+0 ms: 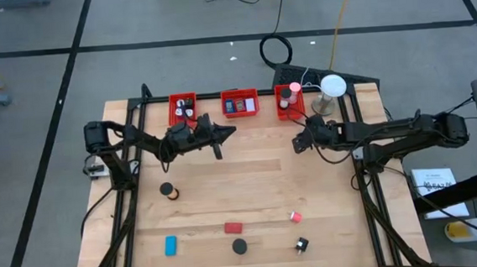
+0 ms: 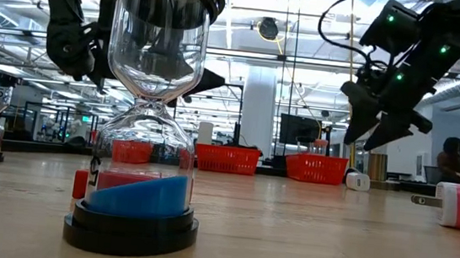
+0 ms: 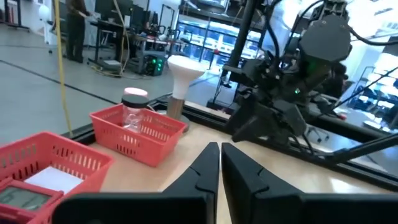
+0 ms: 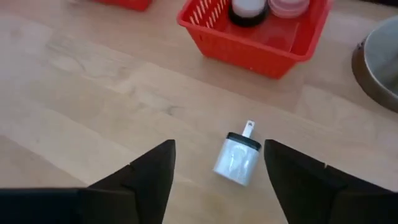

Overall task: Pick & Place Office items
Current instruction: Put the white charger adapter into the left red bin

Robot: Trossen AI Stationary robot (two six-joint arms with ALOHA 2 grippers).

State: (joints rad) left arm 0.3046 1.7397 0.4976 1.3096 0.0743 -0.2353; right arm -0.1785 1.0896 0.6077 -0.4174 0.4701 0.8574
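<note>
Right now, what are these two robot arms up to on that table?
They are sorting small office items into three red bins at the table's far edge. The right hand hangs open above a small white plug lying on the wood beside the right-most bin. The left hand is shut and empty near the other bins. A few items, including a blue block, wait near the front.

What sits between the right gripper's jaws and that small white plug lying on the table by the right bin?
Nothing visible. The right gripper hangs with jaws open directly over the white plug, bare table around it; the red bin stands just beyond.
</note>
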